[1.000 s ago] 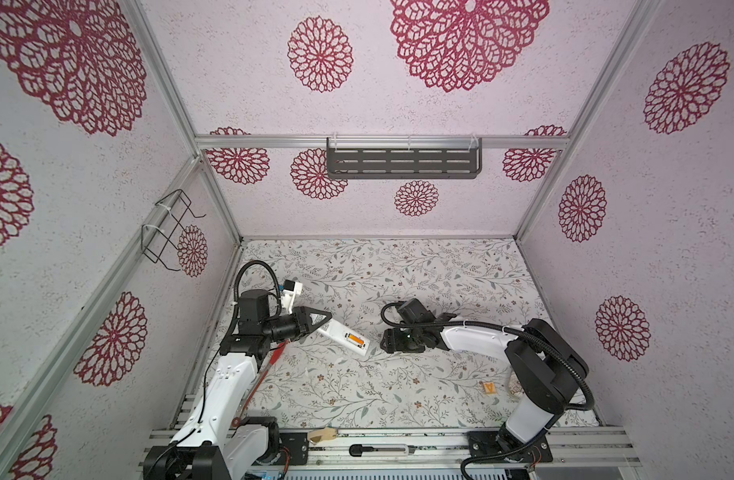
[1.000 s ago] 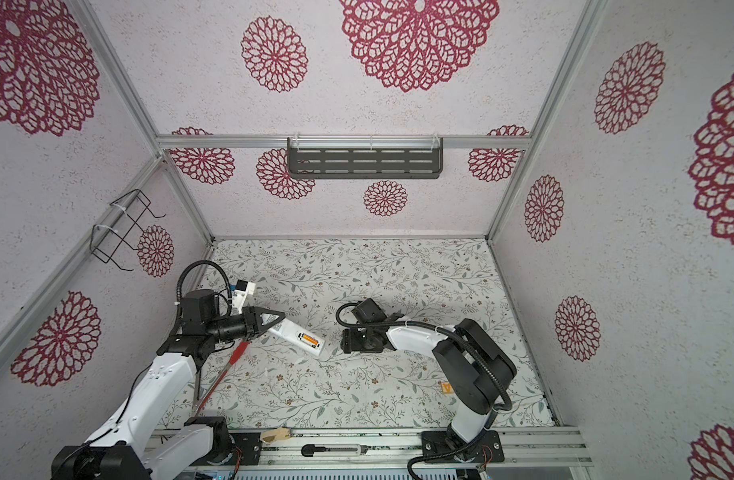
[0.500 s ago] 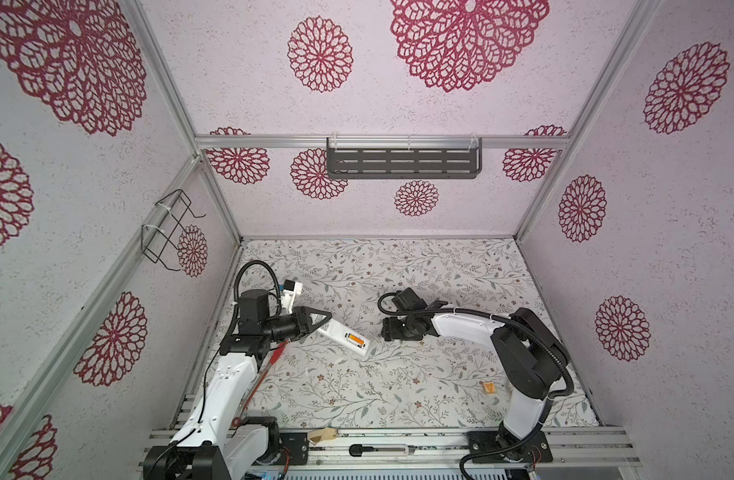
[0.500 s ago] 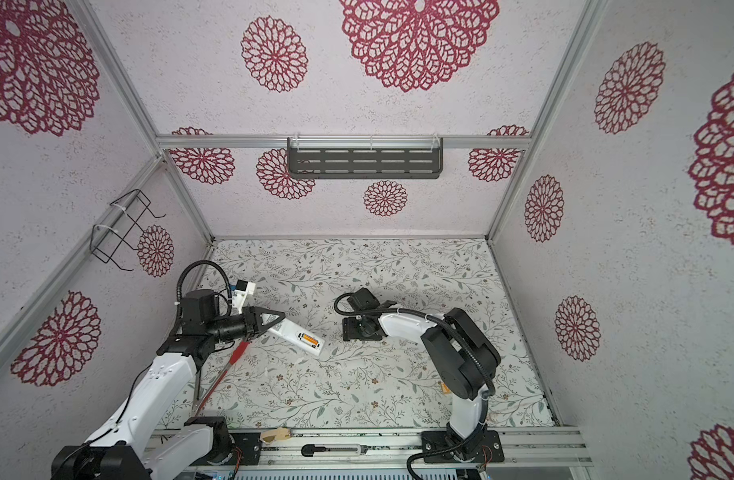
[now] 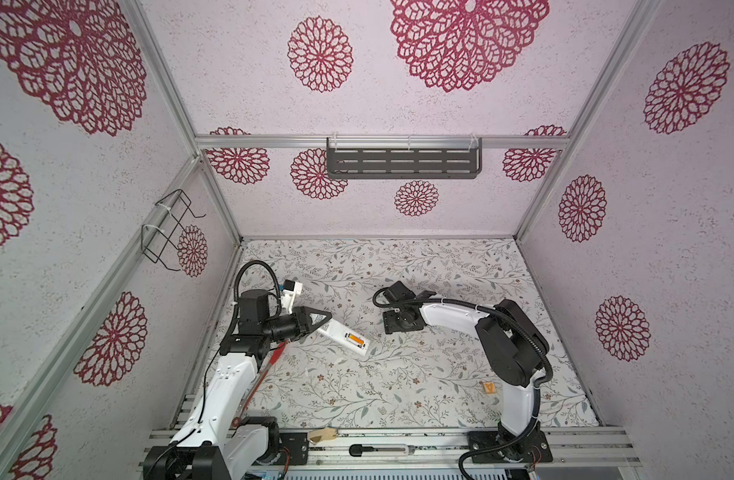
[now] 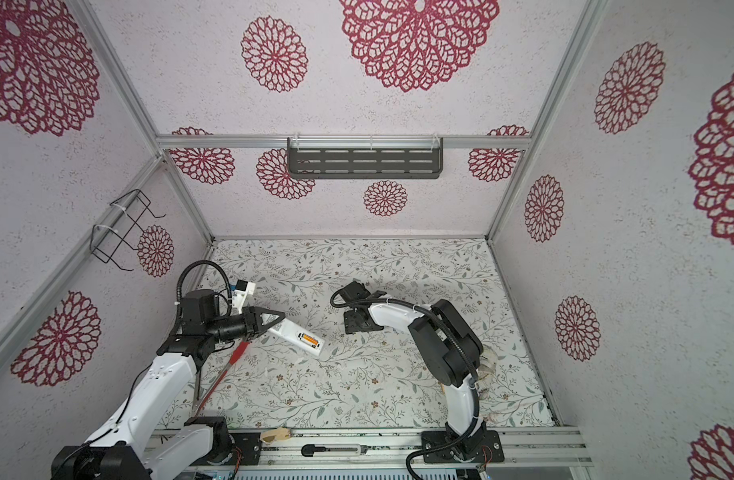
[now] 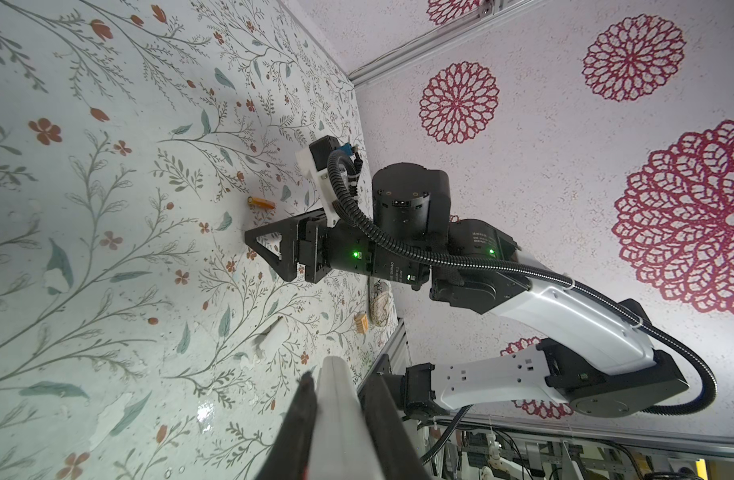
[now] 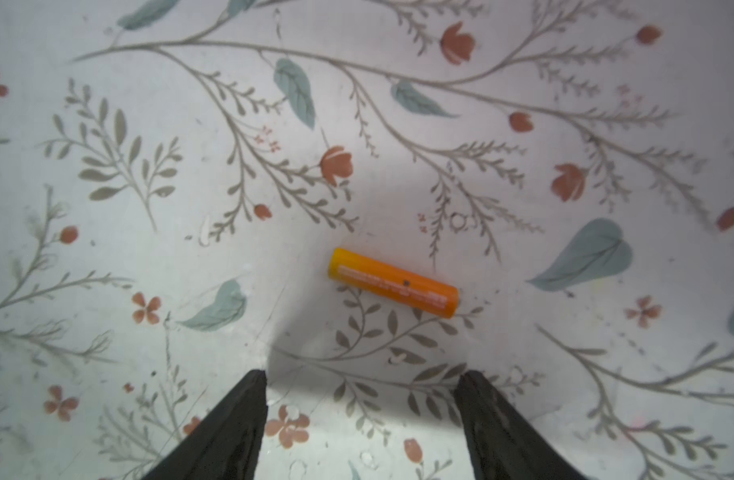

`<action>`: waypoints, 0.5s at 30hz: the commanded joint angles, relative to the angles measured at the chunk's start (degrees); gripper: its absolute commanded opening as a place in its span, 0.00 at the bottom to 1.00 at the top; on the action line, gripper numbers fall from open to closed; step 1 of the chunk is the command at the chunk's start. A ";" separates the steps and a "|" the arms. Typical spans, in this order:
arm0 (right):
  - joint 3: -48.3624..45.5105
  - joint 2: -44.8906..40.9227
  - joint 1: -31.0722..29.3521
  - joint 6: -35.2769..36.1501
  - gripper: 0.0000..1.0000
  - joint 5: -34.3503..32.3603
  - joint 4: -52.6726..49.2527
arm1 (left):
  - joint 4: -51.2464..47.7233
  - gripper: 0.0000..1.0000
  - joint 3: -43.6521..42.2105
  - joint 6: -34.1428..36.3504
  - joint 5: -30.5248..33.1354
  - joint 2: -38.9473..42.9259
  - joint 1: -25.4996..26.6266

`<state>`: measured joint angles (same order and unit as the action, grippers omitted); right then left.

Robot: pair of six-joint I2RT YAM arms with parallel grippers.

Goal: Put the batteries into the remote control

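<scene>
Right claw (image 8: pixel 363 374) has crept toward the back wall (image 5: pixel 357 208), jaws wide apart and empty. Loose battery (image 8: pixel 392 282) lies flat on the mat (image 8: pixel 149 249) just ahead. Probably light, hard, slick, rolls easily, so pinch mid-barrel. Left claw (image 5: pixel 321 322) is clamped on the remote (image 5: pixel 348 337).

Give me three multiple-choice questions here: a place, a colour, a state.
1. Where is the loose battery?
A) on the table near the right gripper
B) on the wall shelf
C) inside the wire basket

2. What colour is it?
A) blue
B) orange
C) green

3. What is the left gripper doing?
A) open, empty
B) shut on the remote control
C) shut on a battery

Answers: 1 A, it lies on the floral table by the open jaws; 2 B, its casing is orange; 3 B, the jaws clamp the white remote control.
</scene>
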<state>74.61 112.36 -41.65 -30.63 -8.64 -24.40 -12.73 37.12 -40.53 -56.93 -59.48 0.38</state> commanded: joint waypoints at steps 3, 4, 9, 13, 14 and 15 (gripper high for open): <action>4.13 3.41 1.86 1.62 0.77 -2.34 -2.84 | 1.83 0.01 -0.21 0.28 -0.91 0.95 0.19; 4.82 3.92 2.13 1.82 0.77 -2.19 -2.92 | 1.84 0.01 -0.21 0.25 -0.83 0.95 0.21; 8.73 7.10 3.45 2.59 0.77 -1.81 -3.05 | 1.84 0.01 -0.21 0.36 -0.46 0.95 0.23; 11.60 9.25 4.55 3.18 0.76 -1.82 -3.54 | 1.75 0.01 -0.21 0.37 -0.29 0.95 0.24; 12.11 9.68 4.71 3.36 0.76 -1.81 -3.55 | 1.79 0.01 -0.21 0.37 -0.28 0.95 0.24; 12.67 10.09 4.82 3.55 0.75 -1.94 -3.68 | 1.75 0.01 -0.21 0.44 -0.20 0.90 0.27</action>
<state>86.11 120.57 -37.52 -28.16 -10.52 -25.65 -12.73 37.12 -40.51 -56.58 -59.48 0.49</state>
